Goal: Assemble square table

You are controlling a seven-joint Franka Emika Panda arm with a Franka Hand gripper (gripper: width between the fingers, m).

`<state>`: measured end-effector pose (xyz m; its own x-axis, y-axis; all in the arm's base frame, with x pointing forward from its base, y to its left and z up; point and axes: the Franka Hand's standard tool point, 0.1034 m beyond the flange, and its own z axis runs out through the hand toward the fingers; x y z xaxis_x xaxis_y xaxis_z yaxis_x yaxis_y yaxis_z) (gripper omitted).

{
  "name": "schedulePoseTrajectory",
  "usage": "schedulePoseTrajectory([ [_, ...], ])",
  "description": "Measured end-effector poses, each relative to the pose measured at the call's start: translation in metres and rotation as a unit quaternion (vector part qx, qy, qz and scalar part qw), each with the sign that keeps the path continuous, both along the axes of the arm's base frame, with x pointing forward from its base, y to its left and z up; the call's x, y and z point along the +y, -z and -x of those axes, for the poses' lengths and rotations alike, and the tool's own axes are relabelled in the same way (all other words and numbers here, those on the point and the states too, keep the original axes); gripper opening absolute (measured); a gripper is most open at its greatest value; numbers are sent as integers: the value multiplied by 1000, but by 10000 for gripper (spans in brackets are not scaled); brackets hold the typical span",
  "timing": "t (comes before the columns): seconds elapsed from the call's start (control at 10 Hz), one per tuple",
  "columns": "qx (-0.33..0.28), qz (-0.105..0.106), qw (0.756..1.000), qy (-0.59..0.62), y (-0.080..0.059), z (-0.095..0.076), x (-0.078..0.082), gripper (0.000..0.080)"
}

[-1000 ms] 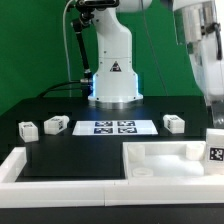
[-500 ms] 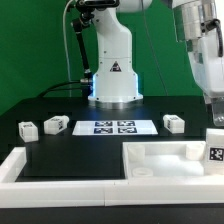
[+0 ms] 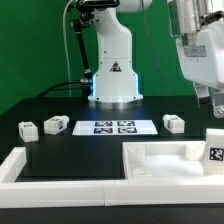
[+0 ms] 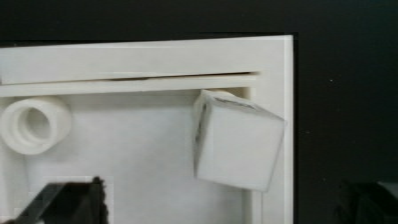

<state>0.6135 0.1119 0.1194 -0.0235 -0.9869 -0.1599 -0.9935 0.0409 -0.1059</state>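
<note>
Gripper raised since the earlier frame, jaws wide and empty, above the square top at the exterior view's right. One leg stands at a corner of the top. Loose legs flank the marker board.

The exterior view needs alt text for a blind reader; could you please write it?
A white square table top lies at the exterior view's lower right on a black table, one tagged leg upright on it. Three more legs lie beside the marker board behind; the arm hangs above.
</note>
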Motion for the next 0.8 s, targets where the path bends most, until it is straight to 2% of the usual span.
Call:
schedulePoseTrajectory([
  [0.8, 2, 1, 1000, -1, 3, 1, 1, 649],
])
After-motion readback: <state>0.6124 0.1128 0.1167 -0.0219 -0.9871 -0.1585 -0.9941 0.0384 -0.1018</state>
